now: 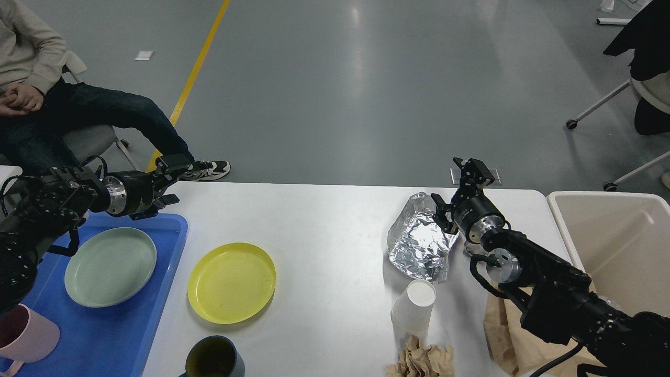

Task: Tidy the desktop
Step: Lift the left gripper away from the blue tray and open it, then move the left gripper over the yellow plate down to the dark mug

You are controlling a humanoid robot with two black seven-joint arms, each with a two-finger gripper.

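The white desktop (324,225) holds a yellow plate (231,283), a dark cup (213,358) at the front edge, crumpled foil (421,243), a white paper cup (413,309), a crumpled brown paper wad (421,361) and a brown paper bag (505,335). My left gripper (175,180) is open and empty. It points right, above the far edge of the blue tray (131,335). My right gripper (453,184) is open and empty, just right of the foil's top.
The blue tray holds a pale green plate (110,266) and a pink cup (23,340). A beige bin (562,220) stands off the table's right end. A seated person (78,110) is beyond the far left corner. Chairs stand at the far right.
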